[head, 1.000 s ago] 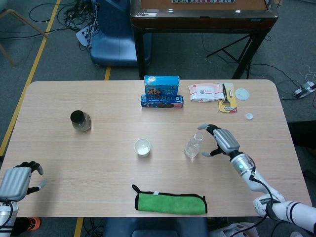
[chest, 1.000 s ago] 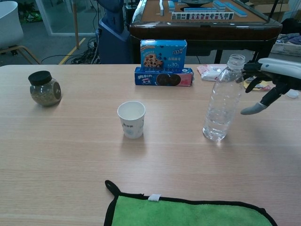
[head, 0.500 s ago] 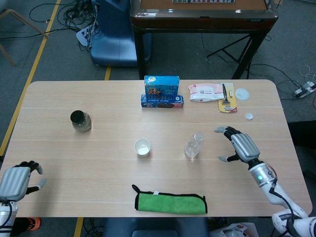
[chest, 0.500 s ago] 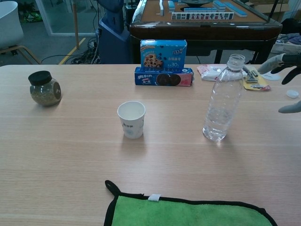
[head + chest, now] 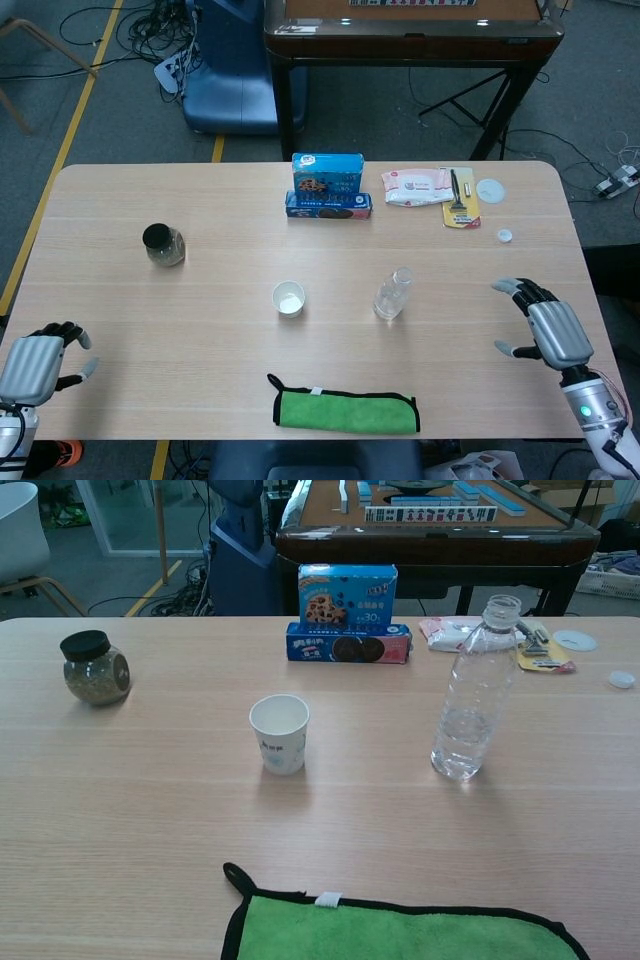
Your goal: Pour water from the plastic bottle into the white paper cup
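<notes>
A clear plastic bottle (image 5: 391,294) (image 5: 474,693) stands upright and uncapped near the table's middle, with a little water in its base. To its left sits the white paper cup (image 5: 288,298) (image 5: 279,733), upright. My right hand (image 5: 546,328) hovers at the table's right edge, well right of the bottle, fingers spread and holding nothing; the chest view does not show it. My left hand (image 5: 37,362) hovers at the front left corner, fingers loosely curled, empty.
A green cloth (image 5: 345,411) (image 5: 405,931) lies at the front edge. A dark-lidded jar (image 5: 163,244) (image 5: 94,667) stands at the left. Cookie boxes (image 5: 328,187) (image 5: 347,613), a wipes pack (image 5: 418,186), a razor card (image 5: 460,203) and a small cap (image 5: 505,236) (image 5: 621,679) lie at the back.
My right hand has drawn away from the bottle to the right and toward the front edge, leaving the chest view. The bottle stays upright in place. The left hand has not moved.
</notes>
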Tool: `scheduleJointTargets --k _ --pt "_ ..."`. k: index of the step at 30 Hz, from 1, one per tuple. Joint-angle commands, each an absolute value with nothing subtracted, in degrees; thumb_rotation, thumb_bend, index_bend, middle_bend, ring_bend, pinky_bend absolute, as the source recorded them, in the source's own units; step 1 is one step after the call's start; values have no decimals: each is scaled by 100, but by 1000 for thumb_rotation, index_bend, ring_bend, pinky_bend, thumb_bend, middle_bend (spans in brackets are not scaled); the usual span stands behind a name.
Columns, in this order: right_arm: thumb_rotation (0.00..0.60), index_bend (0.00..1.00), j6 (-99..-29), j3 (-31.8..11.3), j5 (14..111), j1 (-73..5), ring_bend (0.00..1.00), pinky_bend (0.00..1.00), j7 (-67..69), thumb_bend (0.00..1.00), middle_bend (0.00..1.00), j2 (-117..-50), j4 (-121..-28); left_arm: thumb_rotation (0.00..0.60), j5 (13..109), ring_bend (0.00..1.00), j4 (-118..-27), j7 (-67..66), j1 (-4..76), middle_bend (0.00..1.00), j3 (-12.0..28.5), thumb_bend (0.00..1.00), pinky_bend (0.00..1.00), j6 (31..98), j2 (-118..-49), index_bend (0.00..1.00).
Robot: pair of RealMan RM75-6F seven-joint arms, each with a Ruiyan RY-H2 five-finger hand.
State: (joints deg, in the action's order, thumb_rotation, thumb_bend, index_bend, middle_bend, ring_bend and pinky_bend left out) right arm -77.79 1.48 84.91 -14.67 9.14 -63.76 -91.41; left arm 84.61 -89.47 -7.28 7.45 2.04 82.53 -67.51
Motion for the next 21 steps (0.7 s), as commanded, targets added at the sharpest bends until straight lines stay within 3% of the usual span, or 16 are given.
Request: scheduleJointTargets --k 1,12,21 --pt "600 216 -8184 266 8592 -1113 137 278 638 0 205 -6301 -9299 600 8542 409 -8878 -655 744 471 199 197 559 8313 -6800 561" --pt "600 216 -8768 394 8817 -555 137 277 -180 0 213 -6239 -9572 600 8708 410 -8831 -605 782 478 158 198 560 8330 -6892 561" --pt "600 216 -8630 344 8770 -476 138 277 -28 0 213 -6159 -9593 600 8756 411 -8858 -611 829 479 150 197 560 8284 -6888 561"
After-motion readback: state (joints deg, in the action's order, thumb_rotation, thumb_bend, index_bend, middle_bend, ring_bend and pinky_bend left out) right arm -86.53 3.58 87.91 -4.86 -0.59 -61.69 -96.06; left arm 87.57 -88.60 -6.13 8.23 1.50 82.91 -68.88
